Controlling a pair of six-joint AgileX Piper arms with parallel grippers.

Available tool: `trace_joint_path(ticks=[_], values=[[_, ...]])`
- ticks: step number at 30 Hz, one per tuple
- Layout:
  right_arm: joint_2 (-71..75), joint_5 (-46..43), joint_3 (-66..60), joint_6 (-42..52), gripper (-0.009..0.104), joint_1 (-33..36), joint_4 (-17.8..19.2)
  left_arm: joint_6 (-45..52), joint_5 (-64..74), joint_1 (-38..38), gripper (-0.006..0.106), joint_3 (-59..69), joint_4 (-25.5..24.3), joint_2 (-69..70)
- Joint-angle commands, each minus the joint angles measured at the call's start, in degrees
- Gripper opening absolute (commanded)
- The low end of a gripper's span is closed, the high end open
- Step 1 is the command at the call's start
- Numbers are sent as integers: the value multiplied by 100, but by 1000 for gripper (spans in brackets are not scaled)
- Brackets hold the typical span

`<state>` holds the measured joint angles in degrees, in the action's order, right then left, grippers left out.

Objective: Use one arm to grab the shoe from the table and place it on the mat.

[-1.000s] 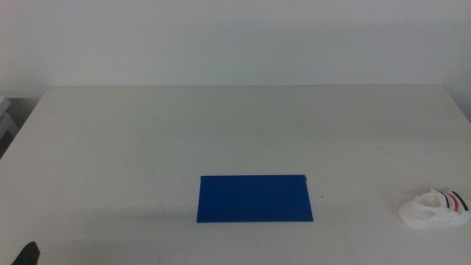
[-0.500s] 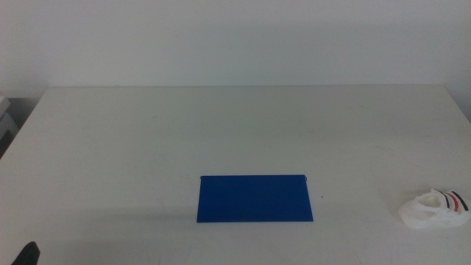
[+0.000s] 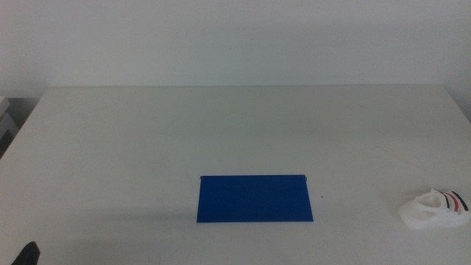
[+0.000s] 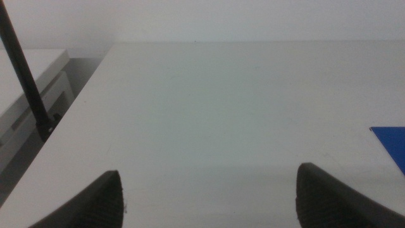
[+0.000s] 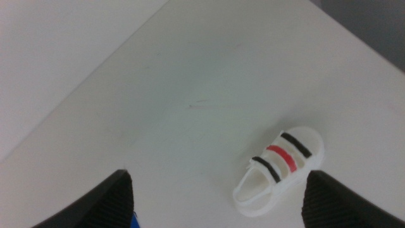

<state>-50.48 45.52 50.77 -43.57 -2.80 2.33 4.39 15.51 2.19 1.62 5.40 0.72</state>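
Note:
The white shoe [image 3: 436,209] with black and red straps lies on the off-white table [image 3: 221,132] near its front right edge. It also shows in the right wrist view [image 5: 278,171]. The dark-blue mat [image 3: 255,198] lies flat at the table's front middle; its corner shows in the left wrist view [image 4: 392,142]. My right gripper [image 5: 218,202] is open above the table, with the shoe between and beyond its jaws, apart from them. My left gripper [image 4: 209,199] is open and empty over the table's front left; only a dark tip [image 3: 28,254] shows in the middle view.
A white wall rises behind the table. A white unit [image 4: 31,95] and a black pole [image 4: 25,69] stand off the table's left edge. The table's right edge runs close to the shoe.

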Motion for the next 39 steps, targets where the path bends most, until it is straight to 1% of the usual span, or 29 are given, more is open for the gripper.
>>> trace_joint_path(ticks=[1, 3, 5, 7, 12, 16, 19, 21, 23, 25, 26, 29, 34, 36, 39], values=[[-69, -223, 204, -380, 92, -38, 187, -32, -467, -24, 94, 47, 43, 78], [-201, -116, 209, -566, 92, -38, 227, -32, -467, -24, 94, 47, 43, 78], [-381, 61, 250, -659, 92, -38, 190, -32, -467, -24, 94, 47, 43, 78], [-657, 391, 392, -831, 92, -38, 144, -32, -467, -24, 94, 47, 48, 78], [-1388, 1259, 987, -1614, 92, -33, 163, -32, -467, -24, 94, 47, 48, 78], [-1980, 1892, 1498, -2473, 92, 3, 134, -32, -467, -24, 94, 47, 48, 78], [-2430, 2259, 1741, -3245, 92, 204, 170, -32, -467, -24, 94, 47, 48, 78], [-2746, 2378, 1842, -3845, 92, 386, 319, -32, -467, -24, 94, 47, 48, 78], [-3013, 2356, 1900, -4529, 92, 567, 563, -32, -467, -24, 94, 47, 48, 78], [-3197, 2351, 1907, -5042, 92, 655, 667, -32, -467, -24, 94, 47, 48, 78], [-3277, 2344, 1907, -5206, 92, 664, 660, -32, -467, -24, 94, 47, 48, 78], [-3476, 2344, 1907, -5320, 92, 664, 660, -32, -467, -24, 94, 47, 48, 78], [-3732, 2328, 1860, -5132, 92, 664, 771, -32, -467, -24, 94, 47, 48, 78], [-3833, 2316, 1860, -5098, 92, 664, 747, -32, -467, -24, 94, 47, 48, 78], [-4008, 2101, 1860, -5081, 92, 644, 798, -32, -467, -24, 94, 47, 48, 78]])
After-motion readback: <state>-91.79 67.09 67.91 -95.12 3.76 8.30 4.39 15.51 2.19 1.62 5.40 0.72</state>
